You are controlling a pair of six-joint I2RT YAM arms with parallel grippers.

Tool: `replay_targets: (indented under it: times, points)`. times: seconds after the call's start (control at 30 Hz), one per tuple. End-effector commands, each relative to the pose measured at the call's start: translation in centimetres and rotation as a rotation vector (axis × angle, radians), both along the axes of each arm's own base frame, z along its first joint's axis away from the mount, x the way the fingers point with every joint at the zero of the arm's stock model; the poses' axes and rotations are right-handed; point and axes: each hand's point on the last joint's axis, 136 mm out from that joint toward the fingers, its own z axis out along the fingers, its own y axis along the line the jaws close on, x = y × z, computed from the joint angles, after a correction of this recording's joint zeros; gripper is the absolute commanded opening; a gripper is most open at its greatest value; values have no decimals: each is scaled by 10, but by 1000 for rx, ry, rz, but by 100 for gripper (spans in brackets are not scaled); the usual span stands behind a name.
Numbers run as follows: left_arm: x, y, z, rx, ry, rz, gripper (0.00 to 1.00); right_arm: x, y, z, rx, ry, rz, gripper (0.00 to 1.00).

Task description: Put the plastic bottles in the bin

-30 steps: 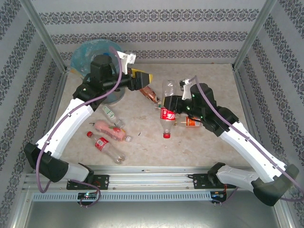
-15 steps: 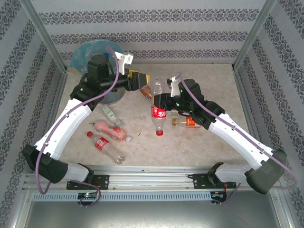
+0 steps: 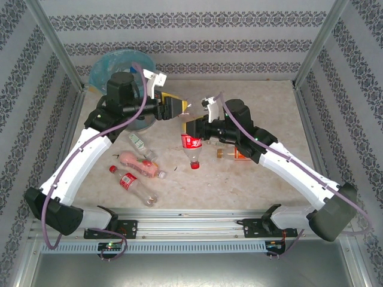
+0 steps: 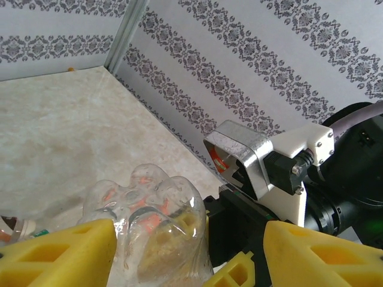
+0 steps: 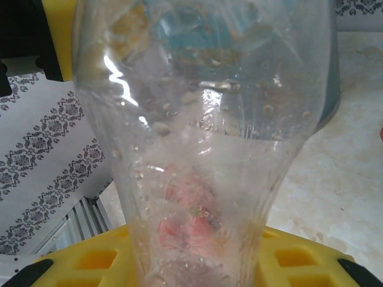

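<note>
One brand can be read: the red label on the raised bottle (image 3: 191,142) says Coca-Cola in white Chinese script.

The bin (image 3: 111,64), a round light-blue bucket with a translucent blue liner folded over its rim, stands upright in the far left corner, partly hidden. A clear red-label bottle (image 3: 191,142) is held off the table (image 3: 281,113) near the middle, its red cap pointing toward the near edge and its base toward the far side. Four more lie on their sides on the table: a small clear bottle (image 3: 137,142), a pink bottle (image 3: 139,164) and a red-capped bottle (image 3: 129,182) close together at the left, and an orange-label bottle (image 3: 242,154) just right of the held one.
</note>
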Motion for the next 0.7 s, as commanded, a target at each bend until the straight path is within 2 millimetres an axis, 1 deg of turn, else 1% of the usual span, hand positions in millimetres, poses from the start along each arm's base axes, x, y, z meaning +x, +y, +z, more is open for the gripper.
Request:
replay_targets:
  times: [0.0,0.13,0.3,0.43,0.5,0.67]
  points:
    - [10,14,-1,40,-54,86,68,-13,17,23,57,-115,103,34]
    - [19,23,-4,42,-58,144,69,-11,21,25,58,-128,111,34]
    - [25,30,-7,34,-60,182,70,-9,28,24,51,-130,126,34]
    - [29,36,-11,47,-65,221,74,-9,32,25,52,-129,136,34]
    - [28,34,-13,42,-58,207,75,-9,34,26,55,-132,139,34]
    - [15,14,-15,-23,-4,53,74,-8,36,25,54,-134,138,34]
